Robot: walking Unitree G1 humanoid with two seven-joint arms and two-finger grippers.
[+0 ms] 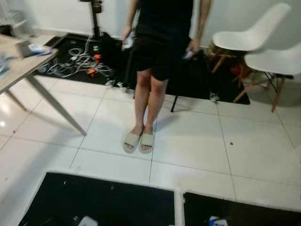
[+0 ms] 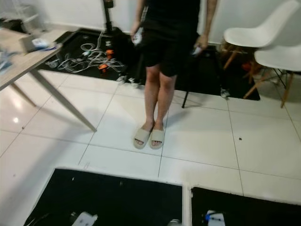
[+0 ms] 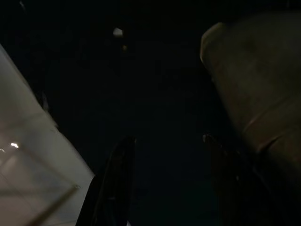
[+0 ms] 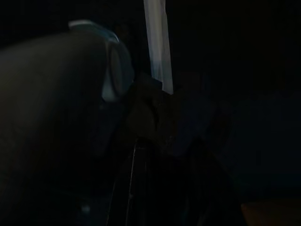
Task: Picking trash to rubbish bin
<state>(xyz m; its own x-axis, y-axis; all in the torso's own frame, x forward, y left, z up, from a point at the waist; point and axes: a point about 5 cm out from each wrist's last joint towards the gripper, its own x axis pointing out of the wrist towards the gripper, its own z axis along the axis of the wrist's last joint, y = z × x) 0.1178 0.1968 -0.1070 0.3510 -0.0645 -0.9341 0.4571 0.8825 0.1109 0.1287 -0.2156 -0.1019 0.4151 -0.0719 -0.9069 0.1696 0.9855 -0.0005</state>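
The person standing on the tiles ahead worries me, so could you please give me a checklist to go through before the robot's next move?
1. Path ahead: not ok, the person stands on the white tiles in slippers, facing the robot.
2. Left side: not ok, a grey table leg slants onto the floor.
3. Cables: ok, they lie far back on a black mat.
4. Chairs: ok, at the far right.
5. Rubbish bin: cannot tell where it is.
6. Left gripper: ok, fingers apart, nothing between; right gripper: cannot tell, too dark.

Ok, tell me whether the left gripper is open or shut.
Open. In the dark left wrist view the left gripper has two black fingers standing well apart, with nothing visible between them.
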